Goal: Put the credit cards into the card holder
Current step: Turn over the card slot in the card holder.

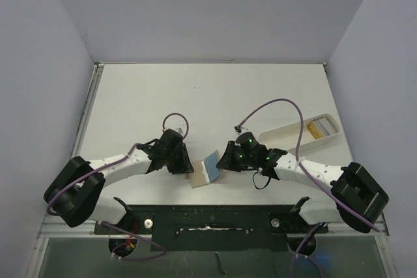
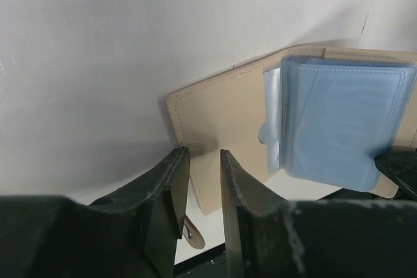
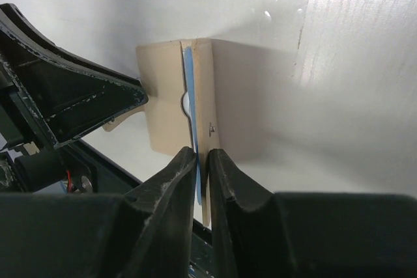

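The card holder (image 1: 205,168) lies open near the front edge, the left half of its tan cover (image 2: 221,109) flat on the table and the light blue sleeves (image 2: 345,122) raised. My left gripper (image 2: 204,154) is at the cover's left edge, fingers a narrow gap apart with that edge between the pads. My right gripper (image 3: 201,154) has its fingers closed on the right half of the card holder (image 3: 163,96), which stands edge-on with a blue sleeve. In the top view the left gripper (image 1: 184,164) and right gripper (image 1: 225,157) flank the holder. No credit cards show in any view.
A white oblong tray (image 1: 296,136) sits at the back right with a yellowish-brown item (image 1: 318,127) at its far end. The holder's snap tab (image 2: 193,234) sticks out to the left. Grey walls stand on three sides.
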